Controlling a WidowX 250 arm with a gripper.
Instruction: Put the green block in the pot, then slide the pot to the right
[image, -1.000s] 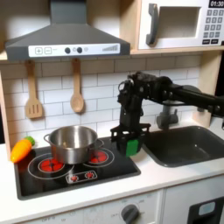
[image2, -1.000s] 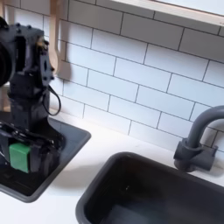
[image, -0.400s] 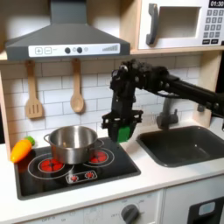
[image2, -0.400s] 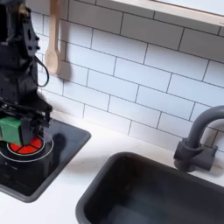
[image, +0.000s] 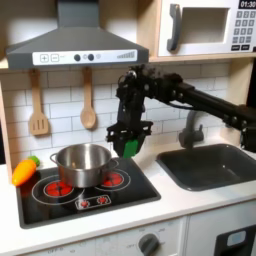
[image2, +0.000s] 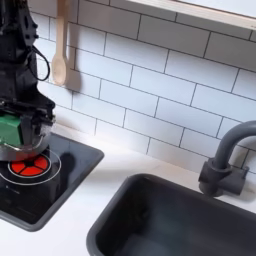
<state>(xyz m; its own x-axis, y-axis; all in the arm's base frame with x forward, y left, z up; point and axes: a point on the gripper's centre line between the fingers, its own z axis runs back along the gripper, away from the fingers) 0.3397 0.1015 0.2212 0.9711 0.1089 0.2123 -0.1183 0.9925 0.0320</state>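
Gripping a bright green block (image: 129, 146), the hand (image: 127, 148).

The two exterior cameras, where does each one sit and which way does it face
First exterior view: in front of the toy kitchen, facing the tiled wall; pot on the stove, sink to the right, part of the arm, gripper holding the green block.
Second exterior view: close, low, angled across the sink toward the stove; gripper with block.
Shared: gripper, block, stove, sink.
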